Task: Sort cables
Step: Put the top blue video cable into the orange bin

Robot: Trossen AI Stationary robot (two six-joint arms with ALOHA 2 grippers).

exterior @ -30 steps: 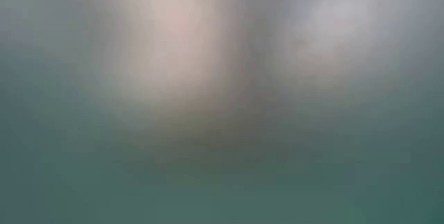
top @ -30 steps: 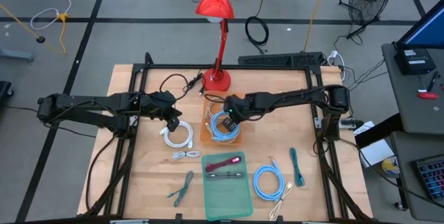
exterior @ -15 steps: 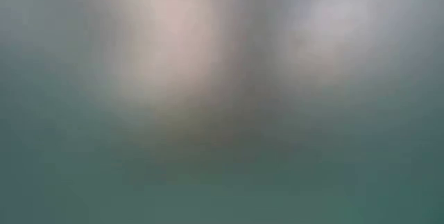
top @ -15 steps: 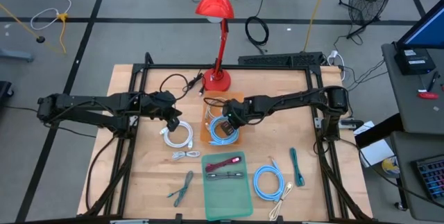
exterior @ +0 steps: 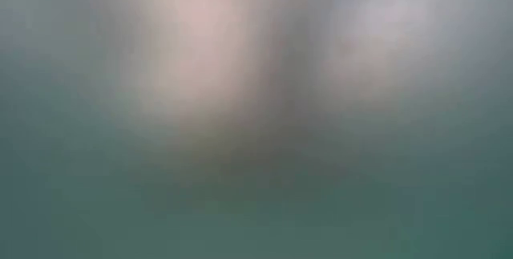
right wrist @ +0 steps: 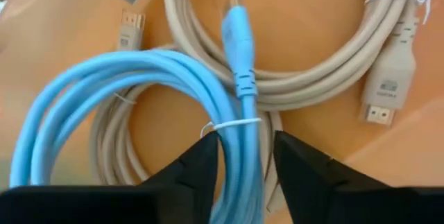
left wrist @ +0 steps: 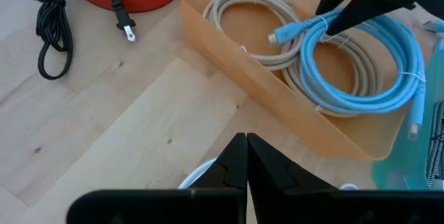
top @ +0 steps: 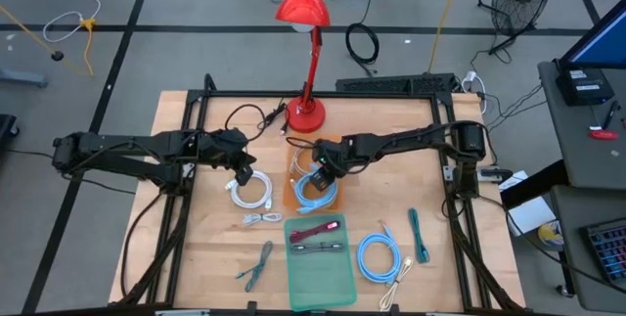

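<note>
While the right gripper (right wrist: pixel 241 156) hangs low over the orange bin (top: pixel 290 185), its jaws stand apart on either side of the light-blue coil (right wrist: pixel 139 99), which lies inside the bin on top of two beige coils (right wrist: pixel 326 50). The fingers flank the strand at its white tie and do not pinch it. Judgement: the jaws are opening to take hold of the blue coil.

Left gripper (left wrist: pixel 246 161): jaws pressed shut, holding nothing, parked just left of the bin above the white coil (top: pixel 250 192) on the table (top: pixel 186 248).

Still unsorted, going outward from the bin: a small pale bundle (top: pixel 260 219) below the white coil, a grey-green bundle (top: pixel 258 265) lower left, a second light-blue coil (top: pixel 378 256) lower right, a green bundle (top: pixel 419 235) far right. The teal tray (top: pixel 323 282) below the bin holds a red and a dark bundle.

Next move, as I read it: keep the right arm down at the bin and close the fingers on the blue coil there.

Low view shows nothing usable.
</note>
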